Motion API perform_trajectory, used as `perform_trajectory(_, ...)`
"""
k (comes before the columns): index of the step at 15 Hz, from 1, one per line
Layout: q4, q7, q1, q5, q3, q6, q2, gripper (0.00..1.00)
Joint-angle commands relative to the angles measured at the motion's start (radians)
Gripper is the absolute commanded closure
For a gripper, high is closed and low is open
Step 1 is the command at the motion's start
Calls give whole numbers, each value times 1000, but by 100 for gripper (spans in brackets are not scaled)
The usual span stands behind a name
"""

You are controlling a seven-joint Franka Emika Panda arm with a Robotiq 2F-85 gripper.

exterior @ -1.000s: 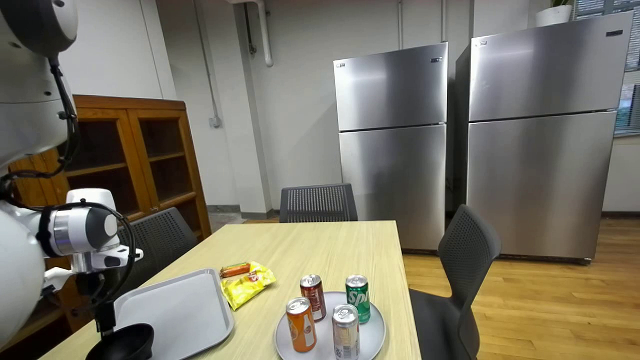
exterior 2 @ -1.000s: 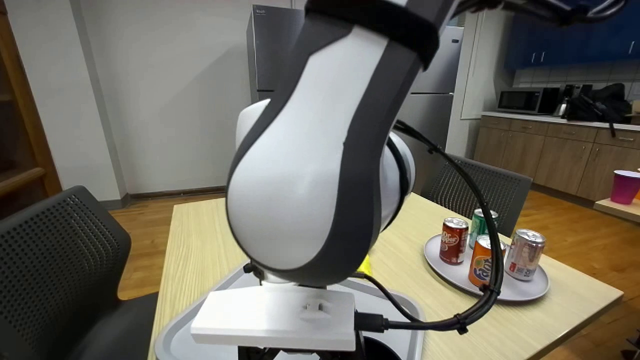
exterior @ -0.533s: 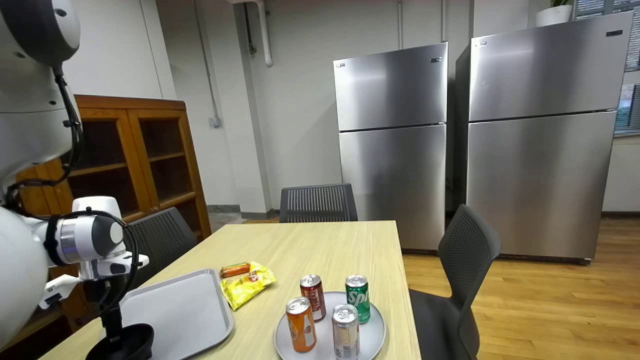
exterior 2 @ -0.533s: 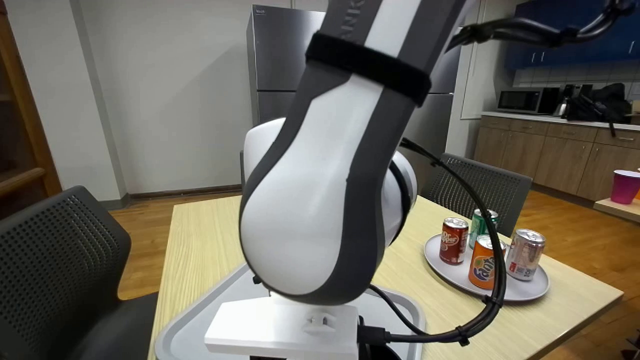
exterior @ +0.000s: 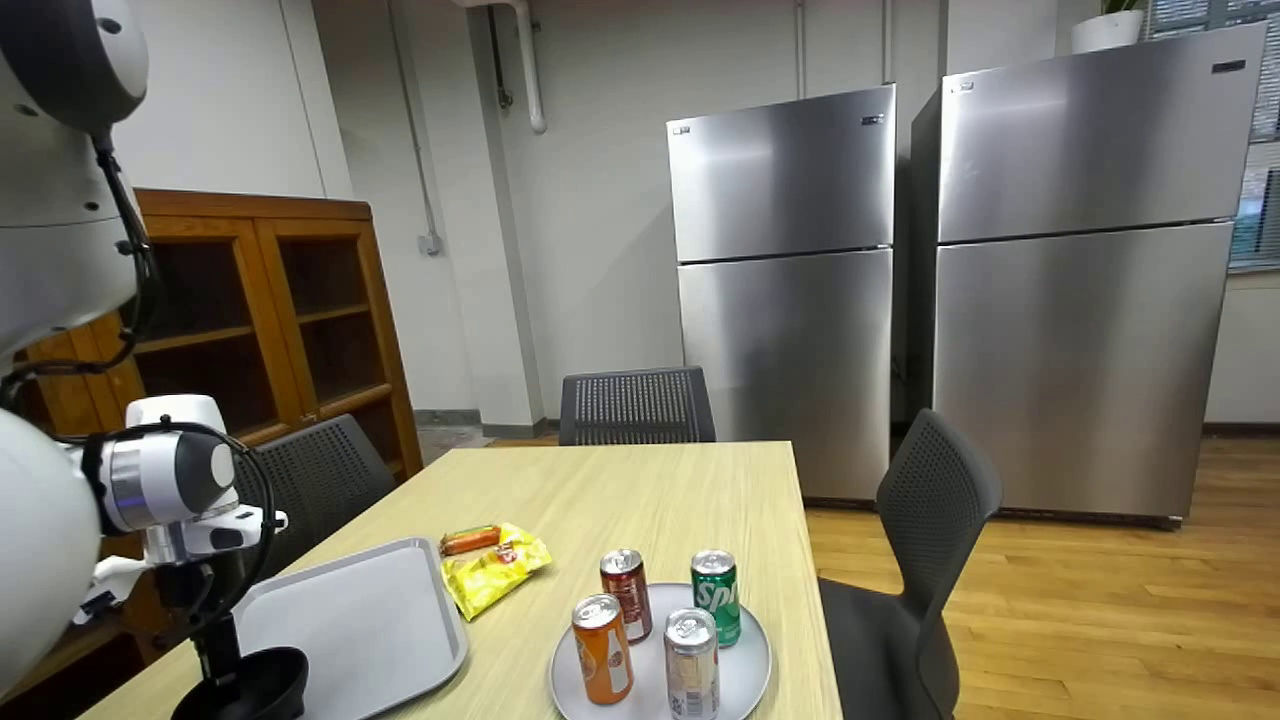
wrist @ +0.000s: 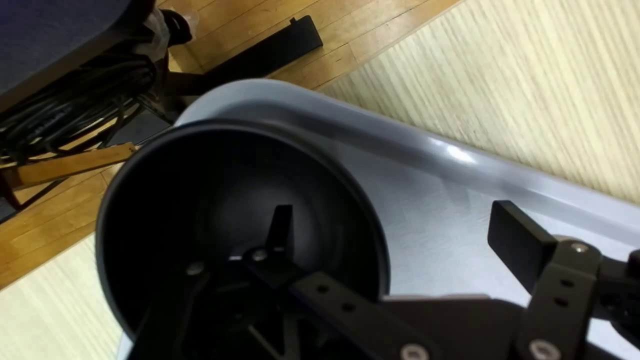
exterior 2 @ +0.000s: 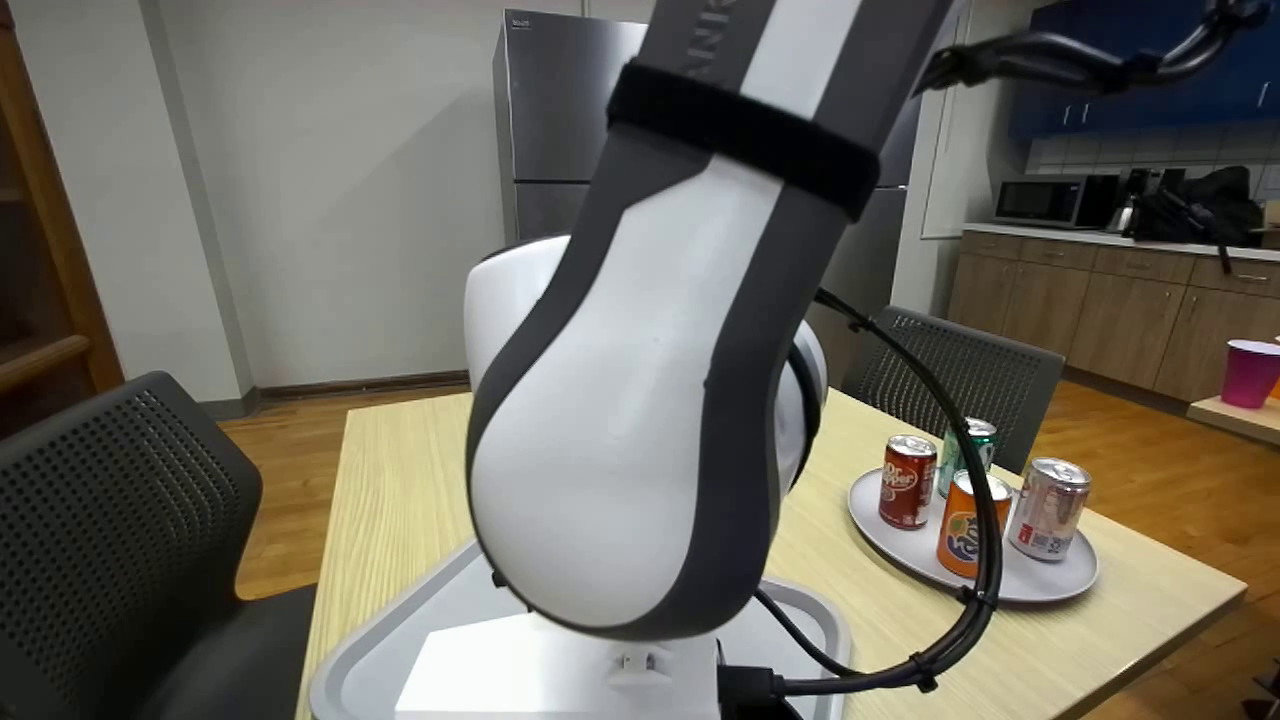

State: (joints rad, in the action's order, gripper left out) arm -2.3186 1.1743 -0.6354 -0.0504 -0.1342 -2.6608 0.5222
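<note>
My hand stood wide, straddling one side of the bowl, which I judged light, stiff, slightly slick, best pinched there.

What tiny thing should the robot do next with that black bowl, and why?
I'd probably have the open gripper close gently on the rim of the black bowl. In the wrist view, one finger is over the bowl's inside and the other finger is outside, over the grey tray, with the rim between them. How low the fingers reach is hard to tell.
</note>
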Motion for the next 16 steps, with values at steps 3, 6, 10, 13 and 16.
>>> perform_trajectory(3, 11, 13, -34, -35, 34, 20, -10, 34)
perform_trajectory(6, 14, 15, -43, -44, 48, 21, -6, 58)
perform_trajectory(10, 16, 19, -49, -54, 61, 28, -6, 88)
perform_trajectory(13, 19, 26, -52, -52, 70, 49, -9, 100)
perform_trajectory(16, 27, 29, -37, -41, 63, 112, -33, 98)
